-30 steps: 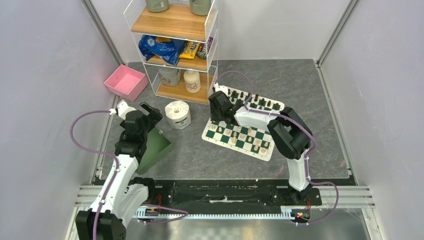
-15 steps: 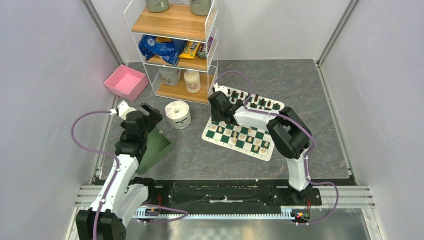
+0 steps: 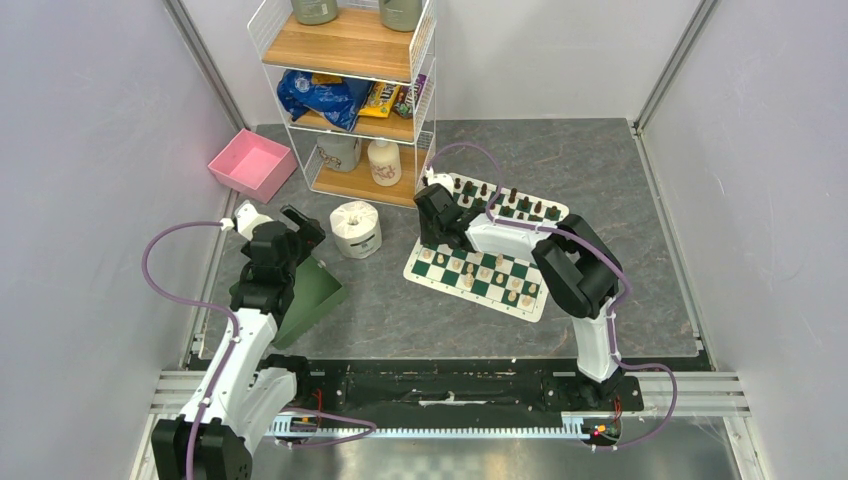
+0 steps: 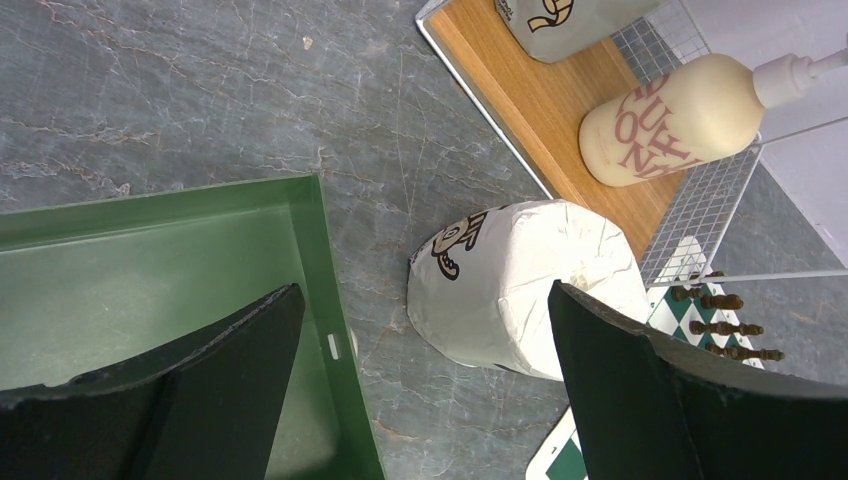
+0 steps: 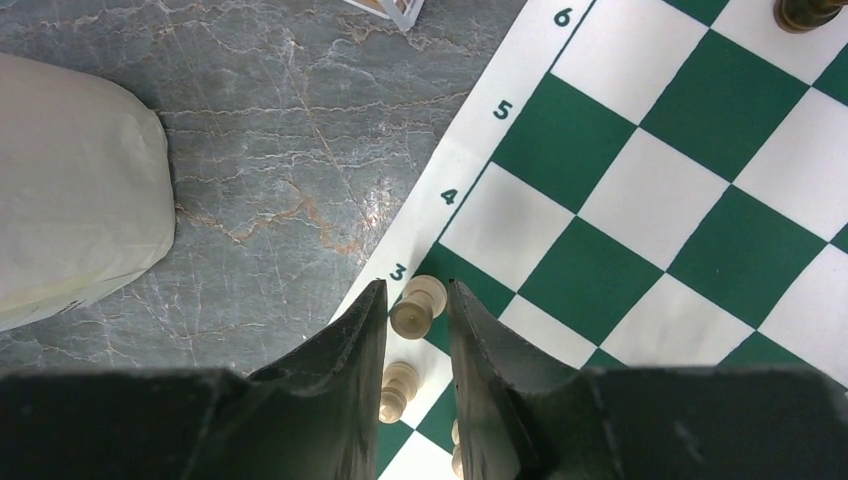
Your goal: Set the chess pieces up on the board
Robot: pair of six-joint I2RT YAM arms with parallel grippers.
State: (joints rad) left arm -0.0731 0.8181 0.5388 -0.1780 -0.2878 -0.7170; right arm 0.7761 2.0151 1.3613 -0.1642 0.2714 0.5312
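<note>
The board [image 3: 475, 293] lies right of centre, its green and white squares filling about the right half of the right wrist view [image 5: 640, 200]. Dark chess pieces [image 3: 510, 200] line its far rows and cream ones [image 3: 485, 272] its near rows. My right gripper [image 5: 415, 290] hangs over the board's left edge by the row marked 3. Its jaws stand narrowly apart on either side of an upright cream pawn [image 5: 413, 310], with a thin gap showing beside it. Another cream piece [image 5: 397, 388] stands just in front. My left gripper [image 4: 425, 290] is wide open and holds nothing, above the green bin's rim.
A green bin [image 3: 310, 290] sits under the left arm, with a wrapped toilet roll [image 3: 355, 228] between it and the board. A wire shelf rack [image 3: 350, 100] with a lotion bottle [image 4: 680, 120] stands at the back, and a pink bin [image 3: 250, 163] sits left of it.
My right wrist has edged slightly left over the board's left edge. The left arm has not moved.
</note>
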